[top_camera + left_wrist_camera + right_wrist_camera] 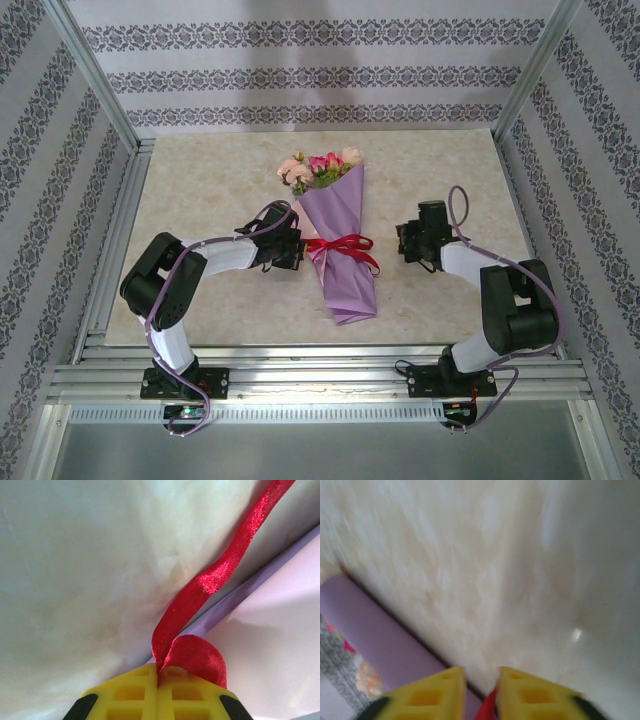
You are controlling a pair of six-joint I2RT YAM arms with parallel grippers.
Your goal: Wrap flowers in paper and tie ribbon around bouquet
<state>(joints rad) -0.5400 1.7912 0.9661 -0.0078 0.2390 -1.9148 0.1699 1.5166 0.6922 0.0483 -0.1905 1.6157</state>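
The ribbon (210, 582) is pinched in the closed left gripper (158, 672), beside the bouquet (338, 250). The right gripper (480, 677) is parted, with ribbon seen in its gap.

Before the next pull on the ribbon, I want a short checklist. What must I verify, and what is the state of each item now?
1. Left gripper shut on the ribbon: ok.
2. Right gripper free of the ribbon: cannot tell; its jaws stand apart, but a red bit shows between them.
3. Ribbon goes around the middle of the bouquet: ok.
4. Flowers sit inside the paper cone: ok.
5. Knot is tight: cannot tell.
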